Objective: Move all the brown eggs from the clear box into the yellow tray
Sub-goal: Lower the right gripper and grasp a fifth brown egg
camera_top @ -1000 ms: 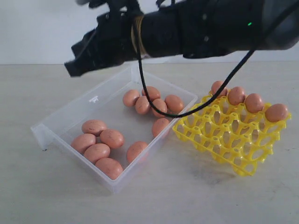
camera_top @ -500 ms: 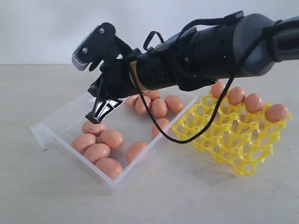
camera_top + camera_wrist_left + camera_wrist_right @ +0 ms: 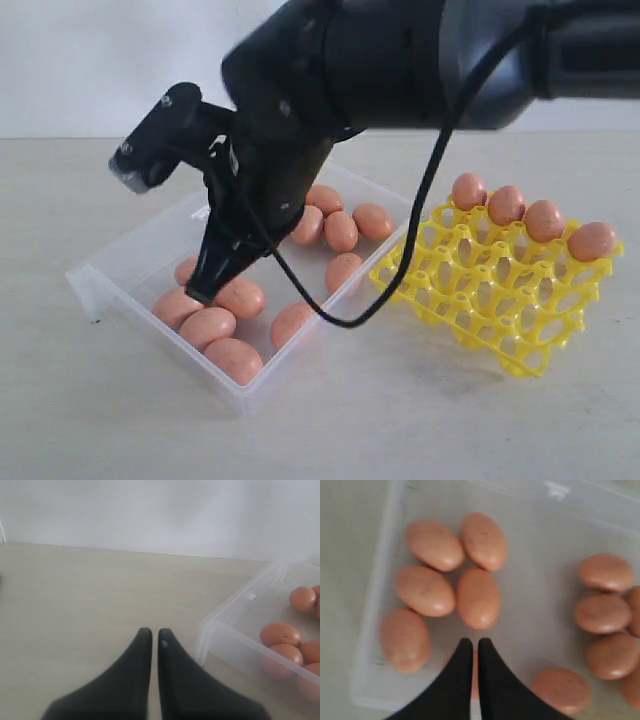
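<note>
Eggs (image 3: 507, 205) in yellow tray (image 3: 480, 292) show only in exterior view; right gripper (image 3: 474, 643) hangs closed, empty.

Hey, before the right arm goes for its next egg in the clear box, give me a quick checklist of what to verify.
1. Right gripper open for a grasp: not ok, jaws shut, tips well above the brown eggs.
2. Egg in grip: not ok, none held.
3. Eggs left in the clear box: ok, several.
4. Free cells in the yellow tray: ok, only one edge row holds eggs, four of them.
5. Left gripper out of the way: ok, shut, over bare table outside the box.
</note>
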